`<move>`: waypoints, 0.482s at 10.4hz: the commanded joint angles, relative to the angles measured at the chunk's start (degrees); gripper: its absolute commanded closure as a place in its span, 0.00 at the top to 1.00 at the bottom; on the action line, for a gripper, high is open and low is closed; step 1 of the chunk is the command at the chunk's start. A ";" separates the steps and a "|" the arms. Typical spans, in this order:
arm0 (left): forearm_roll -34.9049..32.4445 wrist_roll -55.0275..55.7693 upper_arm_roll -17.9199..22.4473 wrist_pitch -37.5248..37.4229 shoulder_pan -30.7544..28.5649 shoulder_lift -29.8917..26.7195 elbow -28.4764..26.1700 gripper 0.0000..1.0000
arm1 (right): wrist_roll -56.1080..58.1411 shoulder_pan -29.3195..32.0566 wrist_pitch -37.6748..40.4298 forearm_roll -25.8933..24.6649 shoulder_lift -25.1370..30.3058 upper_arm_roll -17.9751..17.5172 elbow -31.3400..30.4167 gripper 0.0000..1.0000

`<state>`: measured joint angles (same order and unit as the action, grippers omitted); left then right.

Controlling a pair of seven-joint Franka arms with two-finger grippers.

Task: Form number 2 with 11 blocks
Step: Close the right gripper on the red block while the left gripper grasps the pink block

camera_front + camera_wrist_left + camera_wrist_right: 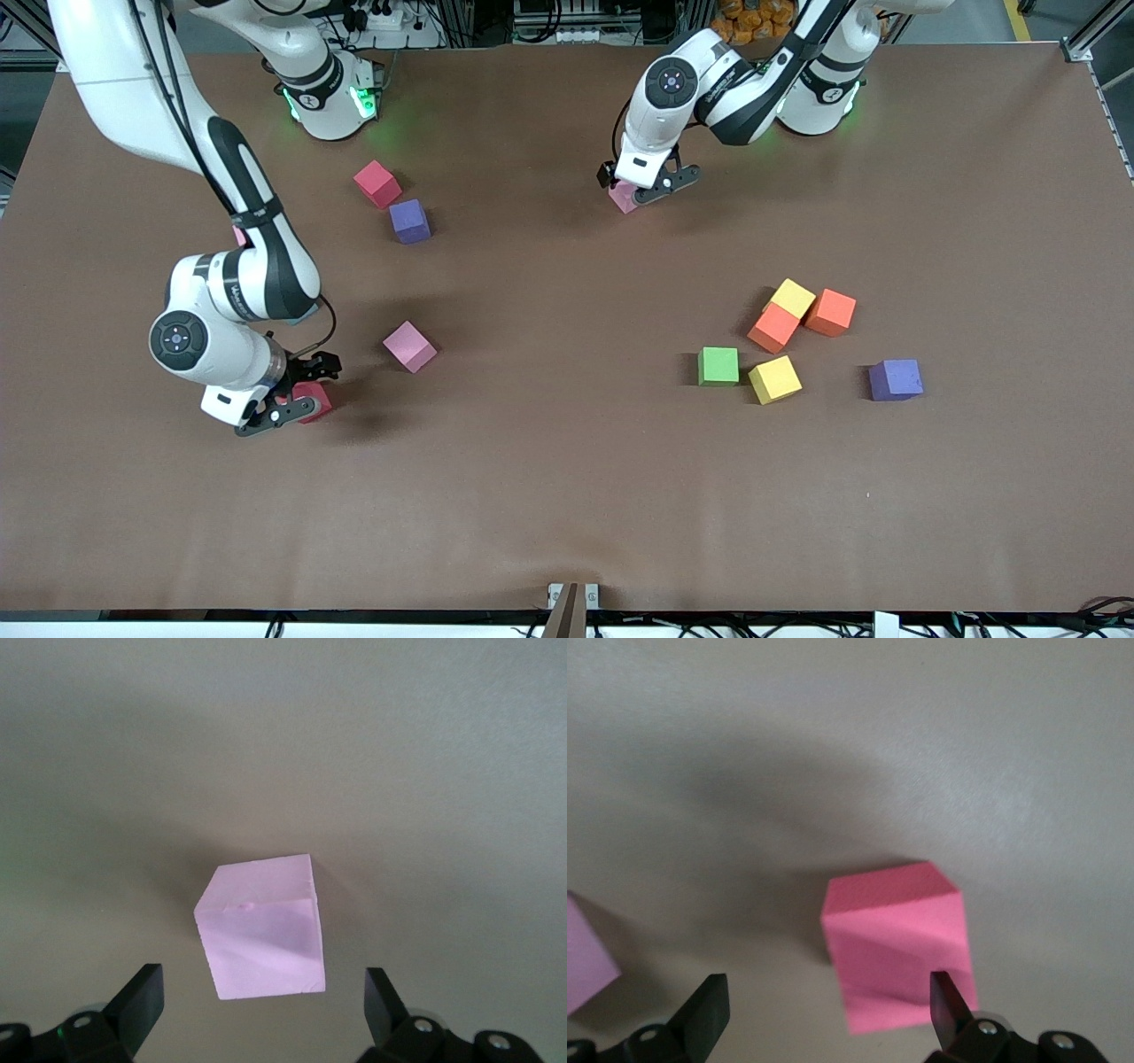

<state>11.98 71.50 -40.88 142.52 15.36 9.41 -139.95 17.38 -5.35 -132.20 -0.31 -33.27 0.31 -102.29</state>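
Observation:
The blocks lie scattered and no number 2 shows. My right gripper [306, 390] [828, 1005] is open, low over a red block [316, 400] [899, 943] that lies off-centre, close to one finger [948, 1003]. My left gripper [640, 188] [261, 1003] is open over a pink block [623, 198] [261, 926], which sits centred between its fingers. Another pink block [409, 346] [585, 957] lies beside the right gripper. A red block [377, 183] and a purple block [409, 221] lie near the right arm's base.
Toward the left arm's end lies a cluster: a yellow block [793, 297], two orange blocks [773, 328] [831, 312], a green block [718, 365], a yellow block [774, 379] and a purple block [896, 379]. The right arm's forearm [248, 204] partly hides a pink bit [239, 236].

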 commanded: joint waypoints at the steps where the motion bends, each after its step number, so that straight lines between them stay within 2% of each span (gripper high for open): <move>1: 0.59 1.70 0.36 3.55 1.43 3.50 -0.24 1.00 | 3.18 0.61 -0.43 -0.92 -1.71 -0.39 2.70 1.00; 5: 0.50 1.71 1.32 4.00 1.78 5.36 -0.41 1.00 | 7.56 1.22 -0.34 -0.92 -1.71 -0.22 3.76 1.00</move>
<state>11.98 72.30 -40.13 145.55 16.32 14.46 -140.16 22.90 -5.10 -132.69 -0.41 -33.92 0.47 -100.40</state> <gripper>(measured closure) 0.000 0.000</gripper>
